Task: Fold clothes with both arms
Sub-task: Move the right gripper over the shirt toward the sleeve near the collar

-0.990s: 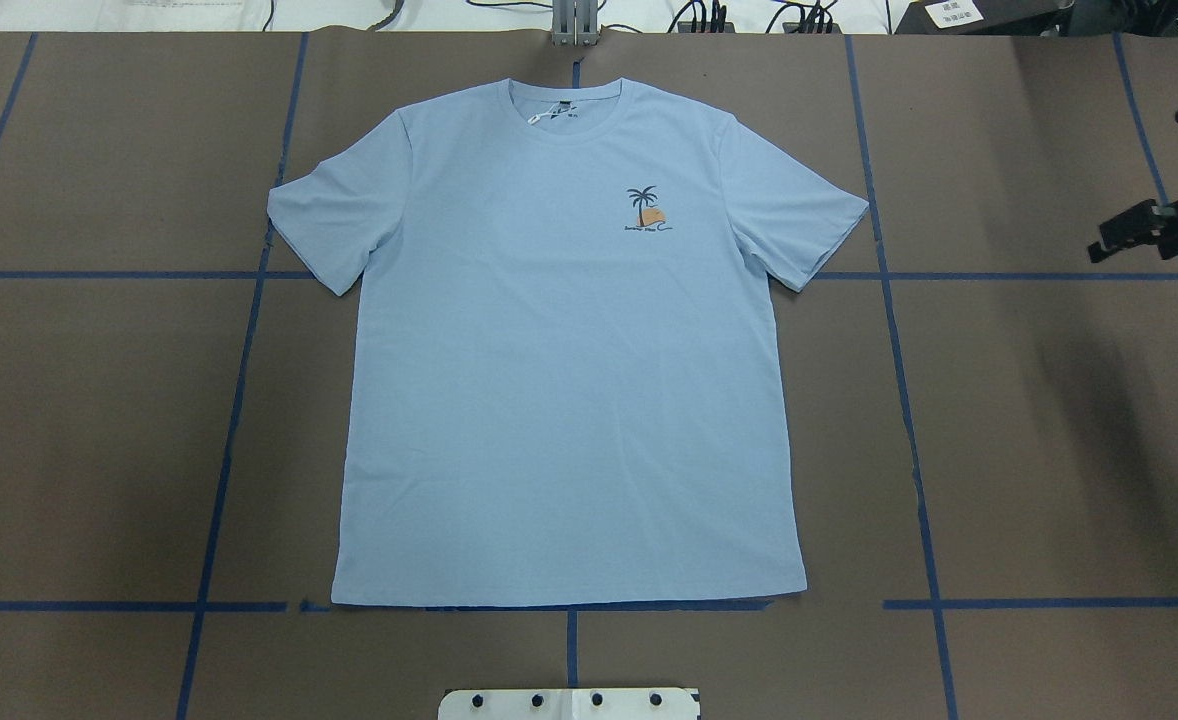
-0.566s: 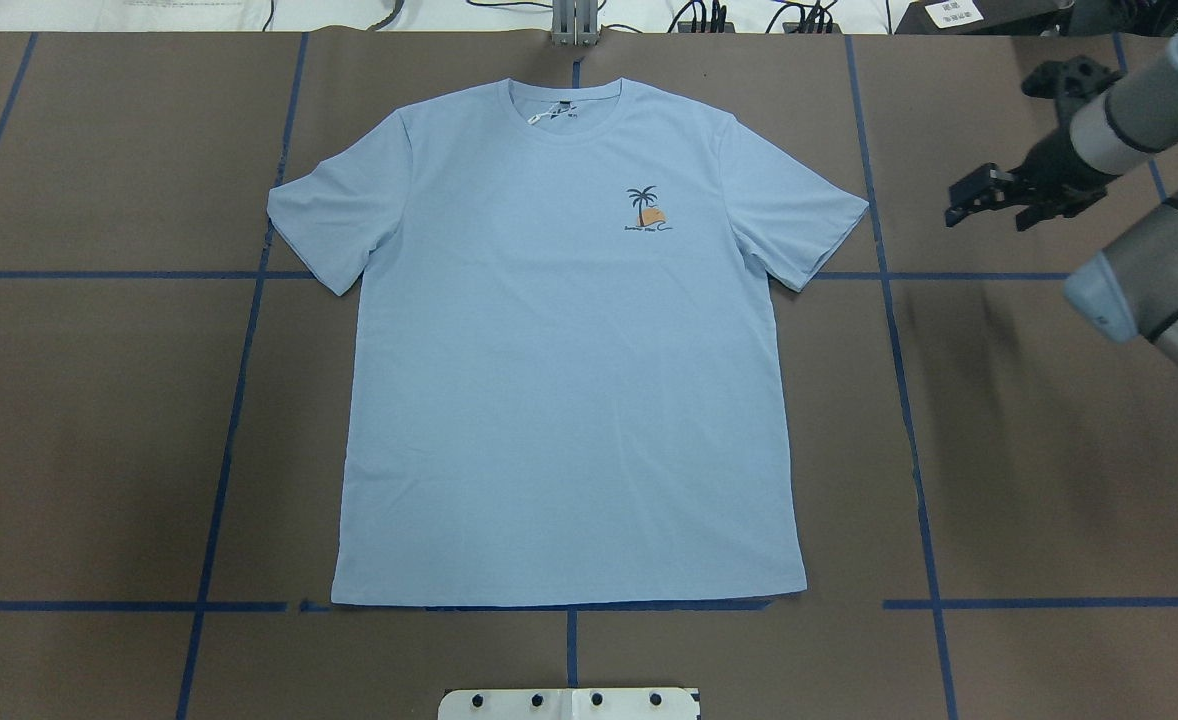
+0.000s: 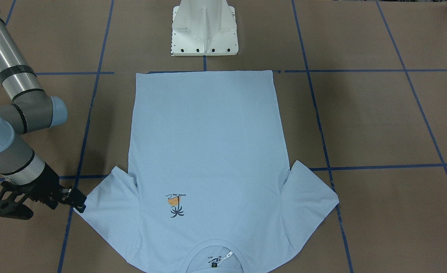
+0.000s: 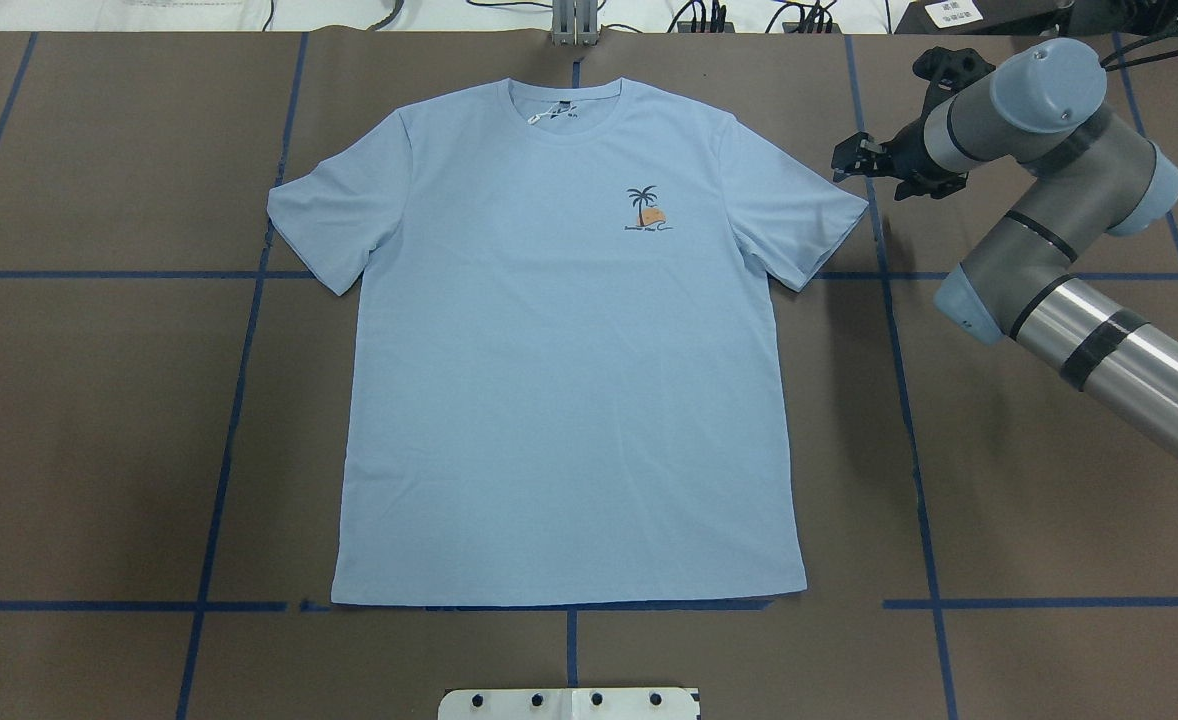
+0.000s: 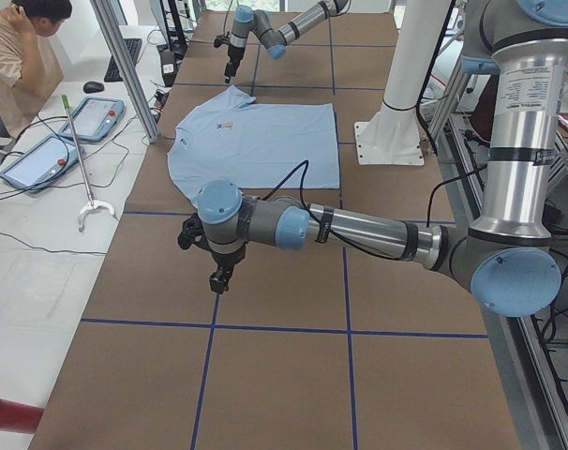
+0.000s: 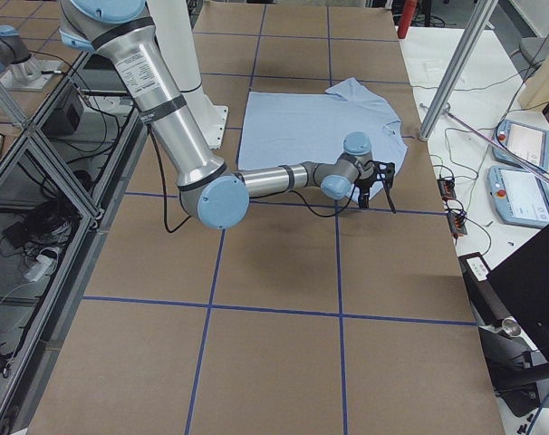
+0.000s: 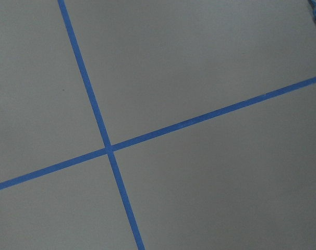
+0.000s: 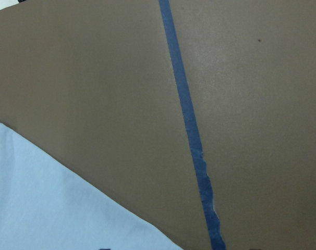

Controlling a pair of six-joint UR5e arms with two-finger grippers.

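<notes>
The light blue T-shirt (image 4: 559, 380) lies flat and face up in the middle of the table, with its neck at the far edge and the palm-tree print (image 4: 645, 210) on the chest. My right gripper (image 4: 842, 160) hangs just off the outer far corner of the shirt's right-hand sleeve (image 4: 799, 215), its fingers wide apart and empty; in the front-facing view it (image 3: 80, 203) is at the sleeve's tip. My left gripper (image 5: 218, 279) shows only in the left side view, over bare table well clear of the shirt; I cannot tell whether it is open or shut.
Brown paper with blue tape lines (image 4: 249, 330) covers the table. The white pedestal base (image 3: 204, 28) stands at the shirt's hem side. Cables (image 4: 749, 15) lie along the far edge. A person (image 5: 22, 56) sits at a side desk with tablets.
My right arm has swung in from the right edge, leftward and toward the far side, up to the shirt's sleeve. The shirt has not moved.
</notes>
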